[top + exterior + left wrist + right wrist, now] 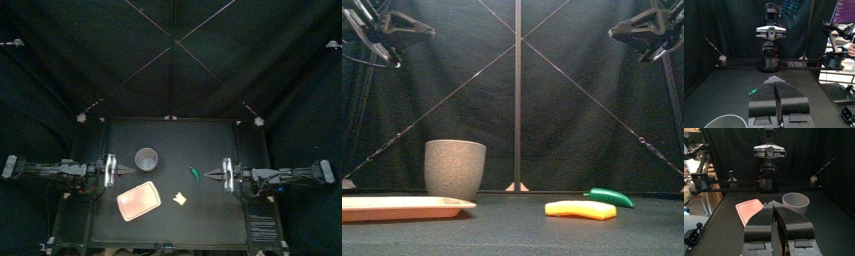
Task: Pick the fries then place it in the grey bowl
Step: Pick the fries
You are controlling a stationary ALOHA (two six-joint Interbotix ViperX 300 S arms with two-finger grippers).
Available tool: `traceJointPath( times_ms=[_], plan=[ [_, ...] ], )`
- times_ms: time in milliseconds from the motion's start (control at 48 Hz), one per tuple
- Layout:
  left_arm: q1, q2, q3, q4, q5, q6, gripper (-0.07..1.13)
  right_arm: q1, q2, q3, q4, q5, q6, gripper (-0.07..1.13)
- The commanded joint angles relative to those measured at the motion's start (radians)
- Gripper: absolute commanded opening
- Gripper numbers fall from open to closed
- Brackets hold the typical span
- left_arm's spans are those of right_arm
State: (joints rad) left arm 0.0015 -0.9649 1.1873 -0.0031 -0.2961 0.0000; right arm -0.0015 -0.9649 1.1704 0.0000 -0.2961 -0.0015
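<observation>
Yellow fries (178, 199), apart (seemingly), towards front

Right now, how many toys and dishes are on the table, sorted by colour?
Grey: 1, the tall speckled cup
Pink: 1, the flat tray
Yellow: 1, the toy fries
Green: 1, the long toy food
Total: 4

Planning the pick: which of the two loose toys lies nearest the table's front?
The yellow fries, beside the pink tray; the green toy lies farther back.
</observation>
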Motion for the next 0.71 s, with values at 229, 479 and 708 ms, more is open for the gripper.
traceJointPath(
  times_ms=[229, 479, 708],
  plan=[
    [-0.003, 0.012, -0.064, -0.002, -0.003, -0.002, 0.01, -0.014, 0.141, -0.109, 0.095, 0.002, 0.044, 0.00],
    [-0.003, 0.012, -0.060, -0.011, -0.003, -0.003, 0.01, -0.038, 0.307, -0.207, 0.109, 0.104, 0.041, 0.16],
    [-0.005, 0.012, -0.069, -0.025, -0.003, 0.000, 0.01, -0.051, 0.348, -0.210, 0.092, -0.015, 0.038, 0.88]
  ],
)
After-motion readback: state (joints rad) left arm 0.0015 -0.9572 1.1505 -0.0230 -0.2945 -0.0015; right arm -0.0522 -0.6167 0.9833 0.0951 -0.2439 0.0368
